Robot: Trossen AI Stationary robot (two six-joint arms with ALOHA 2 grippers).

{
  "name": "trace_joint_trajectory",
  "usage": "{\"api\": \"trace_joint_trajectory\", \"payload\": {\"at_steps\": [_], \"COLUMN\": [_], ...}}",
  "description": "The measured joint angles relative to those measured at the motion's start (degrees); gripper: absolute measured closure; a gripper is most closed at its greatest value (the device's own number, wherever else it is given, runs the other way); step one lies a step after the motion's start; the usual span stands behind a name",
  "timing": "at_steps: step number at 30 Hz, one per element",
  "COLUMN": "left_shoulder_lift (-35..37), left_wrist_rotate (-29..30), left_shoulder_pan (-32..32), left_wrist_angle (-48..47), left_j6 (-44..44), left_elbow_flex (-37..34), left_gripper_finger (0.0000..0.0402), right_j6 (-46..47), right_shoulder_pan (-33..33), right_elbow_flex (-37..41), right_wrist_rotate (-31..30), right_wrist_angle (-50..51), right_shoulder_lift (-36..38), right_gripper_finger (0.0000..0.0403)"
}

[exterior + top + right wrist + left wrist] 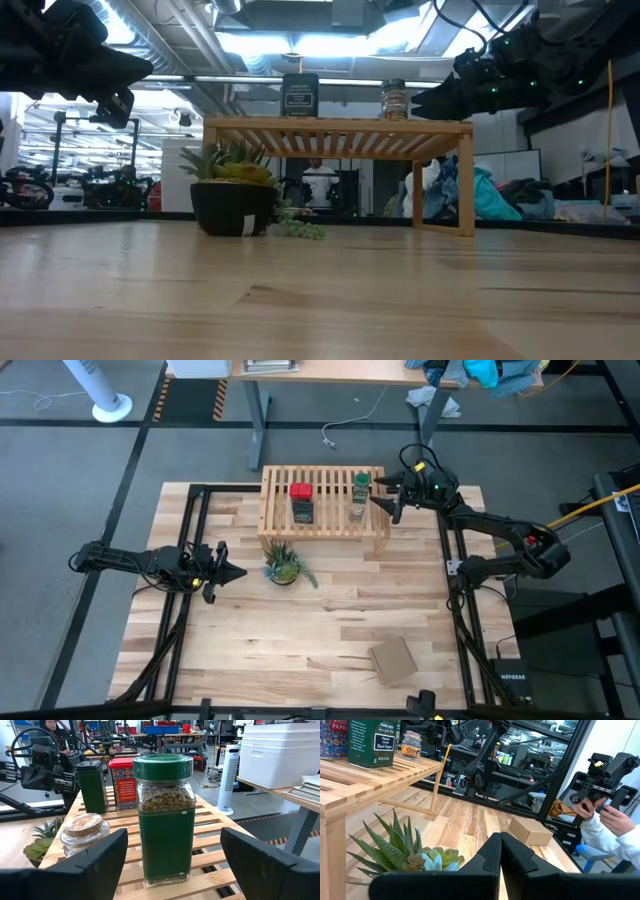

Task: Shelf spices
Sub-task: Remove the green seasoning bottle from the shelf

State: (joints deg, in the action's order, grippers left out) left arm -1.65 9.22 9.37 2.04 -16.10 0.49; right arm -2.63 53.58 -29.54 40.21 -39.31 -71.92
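From above, we see the low light-wood slatted shelf (323, 510) at the far middle of the butcher-block desk (320, 630), carrying all 4 spice containers: the red tin (300, 491), the dark grey-black tin (302, 512) just in front of it, the green-capped jar (360, 485) and the tiny clear brownish jar (357, 513). The right gripper (388, 492) hangs at the shelf's right end, its fingers spread wide beside the green-capped jar and holding nothing. The left gripper (228, 571) waits over the desk's left side, near the small potted green plant (284, 566) that stands in front of the shelf. A brown cardboard box (392, 660) lies near the front right.

At desk level, we see the dark tin (300, 96) and a jar (394, 100) on the shelf top (338, 126), the right gripper (432, 100) level with them, apart from the jar.

Through the left wrist camera, we see that arm's 2 fingers (512, 857) pressed together and empty above the plant (412, 851). A person's hand (617, 822) shows beyond the desk.

Through the right wrist camera, we see the green-capped jar (165, 817) upright between the parted fingers (95, 865), untouched, the tiny jar (82, 834) just beside it.
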Motion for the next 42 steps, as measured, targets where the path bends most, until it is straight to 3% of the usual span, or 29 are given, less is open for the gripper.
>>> {"api": "trace_joint_trajectory", "payload": {"at_steps": [11, 21, 42], "left_shoulder_lift": [0.0, 0.0, 0.0], "left_wrist_rotate": [0.0, 0.0, 0.0], "left_shoulder_pan": [0.0, 0.0, 0.0], "left_wrist_angle": [0.0, 0.0, 0.0], "left_j6": [0.0, 0.0, 0.0], "left_elbow_flex": [0.0, 0.0, 0.0], "left_gripper_finger": [0.0402, 0.0402, 0.0402], "right_j6": [1.1, -0.6, -2.3], "right_shoulder_pan": [-0.3, -4.2, -4.2], "right_elbow_flex": [0.0, 0.0, 0.0], "right_wrist_rotate": [1.9, -2.3, -6.3], "right_wrist_angle": [-4.6, -7.2, -7.1], "right_shoulder_lift": [-3.0, -3.0, -3.0], "right_gripper_finger": [0.0077, 0.0077, 0.0077]}}
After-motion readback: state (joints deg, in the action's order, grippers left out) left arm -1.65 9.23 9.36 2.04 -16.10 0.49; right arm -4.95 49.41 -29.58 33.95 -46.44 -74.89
